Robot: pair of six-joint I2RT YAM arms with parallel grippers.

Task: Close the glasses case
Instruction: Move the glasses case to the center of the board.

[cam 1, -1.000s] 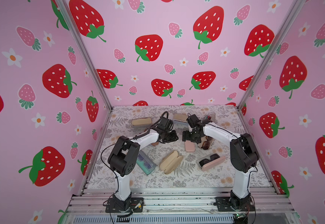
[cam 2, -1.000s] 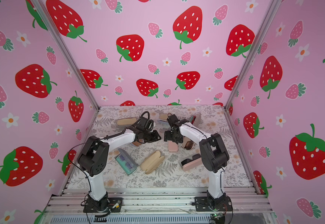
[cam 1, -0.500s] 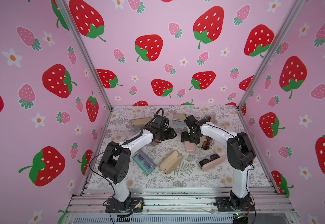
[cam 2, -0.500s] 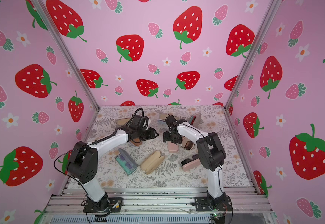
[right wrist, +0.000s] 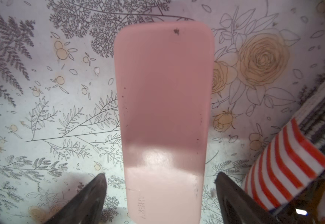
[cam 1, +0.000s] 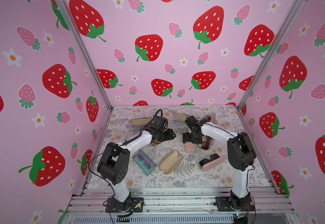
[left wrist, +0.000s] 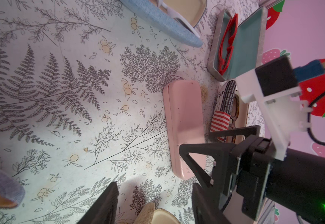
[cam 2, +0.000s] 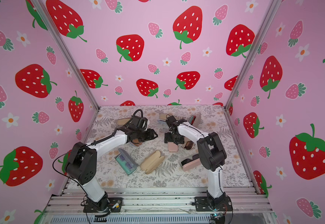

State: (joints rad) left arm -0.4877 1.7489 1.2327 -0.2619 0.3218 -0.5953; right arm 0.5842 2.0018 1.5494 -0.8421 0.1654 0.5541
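Observation:
A pink glasses case (right wrist: 163, 116) lies flat on the floral mat with its lid down; it also shows in both top views (cam 1: 189, 148) (cam 2: 172, 148) and in the left wrist view (left wrist: 185, 128). My right gripper (right wrist: 160, 175) stands open over one end of it, a finger on each side with a gap to the case (cam 1: 189, 138). To the left of it hovers my left gripper (left wrist: 155, 186), open with nothing held (cam 1: 172, 135). Below the left gripper lies a denim-covered case (left wrist: 154, 213) with a brown inside.
Beside the pink case lie sunglasses in a case with a striped pouch (right wrist: 293, 161). Nearer the front sit an open teal case (cam 1: 144, 162), an open beige case (cam 1: 171, 162) and an open pink case with dark glasses (cam 1: 210, 161). Further cases lie at the back (cam 1: 140, 121) (left wrist: 237, 42).
My left gripper's jaws have spread wider and the left arm has shifted its pose. The right gripper's jaws have opened slightly more around the pink case.

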